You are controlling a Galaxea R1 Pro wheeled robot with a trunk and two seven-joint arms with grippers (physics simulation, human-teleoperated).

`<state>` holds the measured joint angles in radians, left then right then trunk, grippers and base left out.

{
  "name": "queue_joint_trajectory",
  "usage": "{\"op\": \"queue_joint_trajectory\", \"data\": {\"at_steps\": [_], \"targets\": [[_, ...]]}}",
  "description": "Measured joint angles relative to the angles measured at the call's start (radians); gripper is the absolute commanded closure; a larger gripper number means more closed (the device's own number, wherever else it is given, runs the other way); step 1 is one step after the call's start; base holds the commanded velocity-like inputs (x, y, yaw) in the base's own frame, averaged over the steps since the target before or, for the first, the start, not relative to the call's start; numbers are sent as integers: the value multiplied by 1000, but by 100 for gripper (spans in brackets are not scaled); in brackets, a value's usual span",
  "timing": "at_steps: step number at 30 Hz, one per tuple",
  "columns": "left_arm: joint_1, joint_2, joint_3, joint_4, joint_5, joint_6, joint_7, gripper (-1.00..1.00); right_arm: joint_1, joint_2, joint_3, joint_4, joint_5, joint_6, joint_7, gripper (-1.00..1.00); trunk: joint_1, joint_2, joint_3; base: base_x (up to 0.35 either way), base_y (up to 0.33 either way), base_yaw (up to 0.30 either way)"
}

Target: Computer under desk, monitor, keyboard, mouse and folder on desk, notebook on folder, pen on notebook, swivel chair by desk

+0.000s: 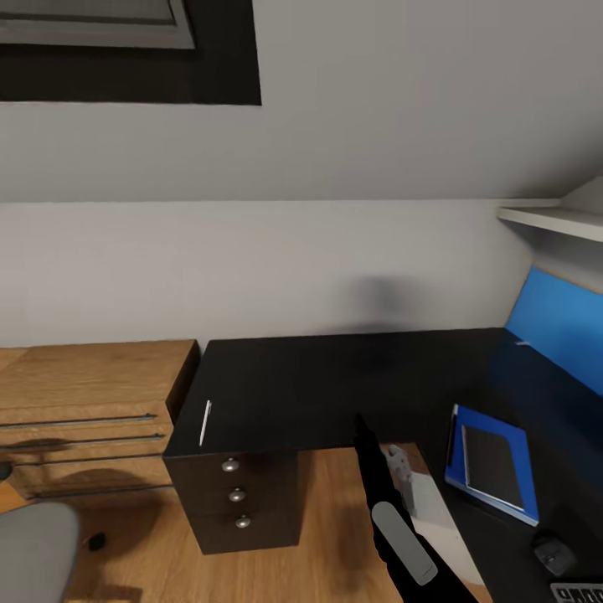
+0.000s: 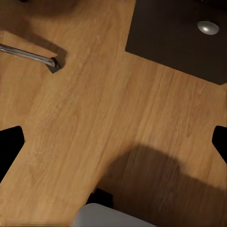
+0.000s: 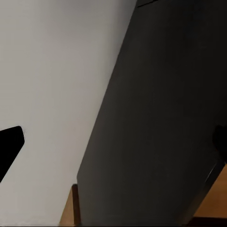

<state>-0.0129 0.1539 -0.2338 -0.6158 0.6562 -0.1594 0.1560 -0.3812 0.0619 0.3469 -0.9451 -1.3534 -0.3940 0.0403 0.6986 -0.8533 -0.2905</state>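
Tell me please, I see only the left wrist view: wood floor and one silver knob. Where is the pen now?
Observer: The pen lies on the desk, at the end beside the wooden dresser.
Operator: Is the notebook on the folder?
Observer: Yes, the notebook lies on the folder, on the other part of the desk.
Operator: Does the right gripper hold something?
Observer: No, the right gripper is open, with nothing between its fingers.
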Motion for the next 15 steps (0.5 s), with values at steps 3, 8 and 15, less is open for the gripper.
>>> {"op": "queue_joint_trajectory", "data": {"at_steps": [3,8,15], "targets": [[0,1,1,-2,-2,-1,0,-100,0,0,0,0,0,-1,0,-100,0,0,0,0,0,280],[0,9,6,-52,-2,-4,-3,-100,0,-2,-1,0,0,-1,-1,-100,0,0,0,0,0,280],[16,84,15,-500,7,205,30,-100,0,-3,-6,0,18,-11,-32,-100,0,0,0,0,0,280]]}}
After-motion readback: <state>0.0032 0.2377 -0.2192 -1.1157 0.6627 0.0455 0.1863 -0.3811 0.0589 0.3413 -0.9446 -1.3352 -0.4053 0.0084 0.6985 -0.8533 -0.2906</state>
